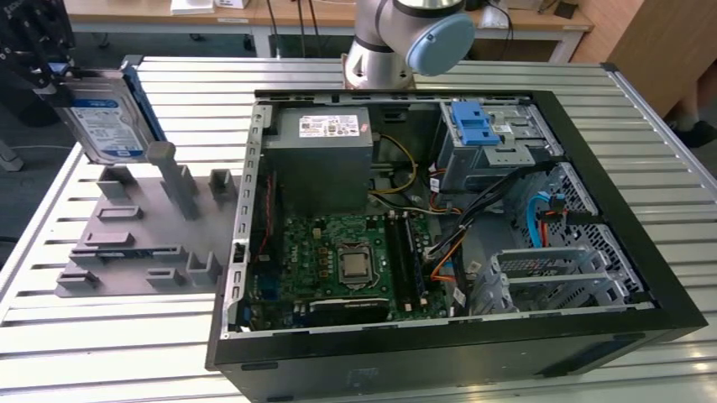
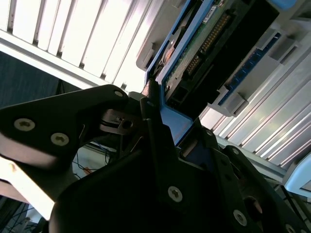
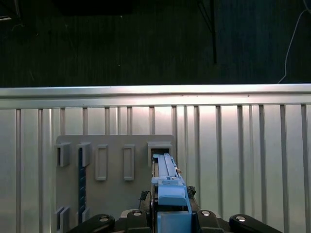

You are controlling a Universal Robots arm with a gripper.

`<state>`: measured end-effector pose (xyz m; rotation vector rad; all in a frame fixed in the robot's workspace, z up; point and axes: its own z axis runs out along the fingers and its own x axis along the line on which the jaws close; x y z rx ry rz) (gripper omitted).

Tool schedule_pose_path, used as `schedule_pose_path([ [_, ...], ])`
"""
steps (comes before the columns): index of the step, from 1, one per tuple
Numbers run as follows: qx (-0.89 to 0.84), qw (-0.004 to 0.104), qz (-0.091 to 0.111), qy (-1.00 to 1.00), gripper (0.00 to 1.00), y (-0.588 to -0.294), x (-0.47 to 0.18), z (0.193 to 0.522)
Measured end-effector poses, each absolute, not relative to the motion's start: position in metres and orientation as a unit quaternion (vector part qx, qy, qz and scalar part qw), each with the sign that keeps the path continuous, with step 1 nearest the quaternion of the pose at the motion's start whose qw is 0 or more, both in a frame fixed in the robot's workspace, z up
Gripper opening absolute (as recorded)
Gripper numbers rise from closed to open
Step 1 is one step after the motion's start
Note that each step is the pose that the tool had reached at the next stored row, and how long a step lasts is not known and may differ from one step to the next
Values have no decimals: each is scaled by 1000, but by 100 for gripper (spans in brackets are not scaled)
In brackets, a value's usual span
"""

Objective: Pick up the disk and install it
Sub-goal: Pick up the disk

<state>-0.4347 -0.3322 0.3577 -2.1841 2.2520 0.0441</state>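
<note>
The disk (image 1: 107, 126), silver-grey with a blue-and-white label and blue side rails, hangs upright over the grey fixture plate (image 1: 134, 243) at the exterior view's left. My black gripper (image 1: 54, 77) is shut on its upper end. In the first wrist view the disk's blue rail (image 3: 167, 187) runs out from between the fingers (image 3: 121, 221), above the plate (image 3: 114, 194) and its slots. The second wrist view looks along the disk's underside with its green circuit board (image 2: 206, 41), a black finger (image 2: 160, 141) pressed against the blue rail.
The open computer case (image 1: 627, 168) lies on the slatted metal table (image 1: 112, 353), with a drive cage and blue latch (image 1: 476, 126) at its back. The arm's base (image 1: 404, 38) stands behind the case. Upright posts (image 1: 170, 172) rise from the fixture plate under the disk.
</note>
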Motion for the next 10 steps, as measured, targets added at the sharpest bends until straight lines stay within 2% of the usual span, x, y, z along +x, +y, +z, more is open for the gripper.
schedule_pose_path([
  [10, -696, 2, 14, 718, 36, -332, -435, 367],
])
